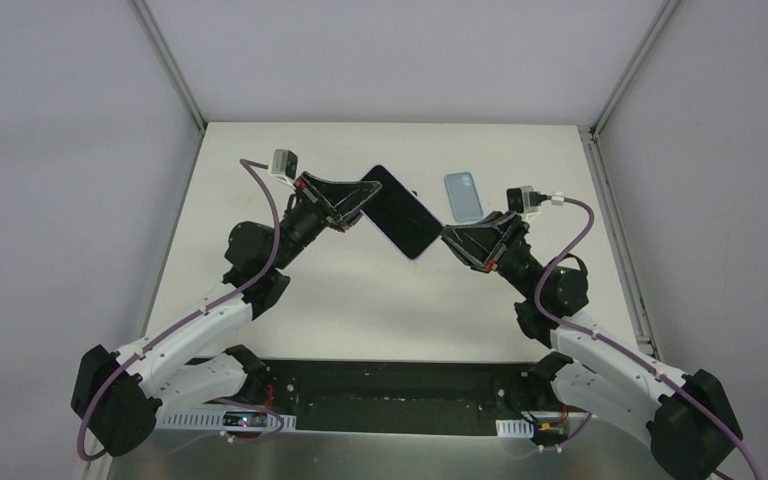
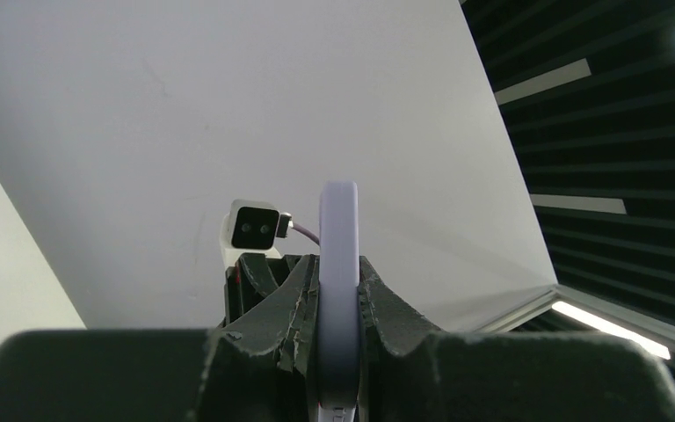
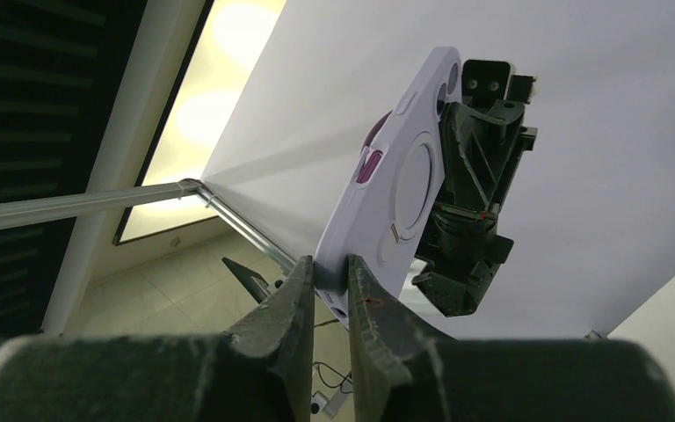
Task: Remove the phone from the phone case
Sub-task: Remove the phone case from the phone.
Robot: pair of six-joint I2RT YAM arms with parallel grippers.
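Left gripper [image 1: 358,205] clenches 1 edge of the lilac case [image 2: 338,237], and right gripper [image 1: 452,237] pinches its opposite corner. The phone [image 1: 400,212] inside hangs between them, probably braced for peeling.

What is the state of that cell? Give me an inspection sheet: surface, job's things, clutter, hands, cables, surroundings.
Surface: white table, no marks seen.
Job's things: cased phone, dark screen up in a lavender case, held off the table between both hands; phone not yet out.
Clutter: pale blue phone-shaped item, flat on the table beyond the phone, apart from it.
Hands: left hand shut on one end of the cased phone; right hand shut on the opposite corner.
Cables: purple cables run from each wrist camera down the arms; no snag seen.
Surroundings: white walls and metal frame posts; lit panels, dark slats and some equipment also seen.
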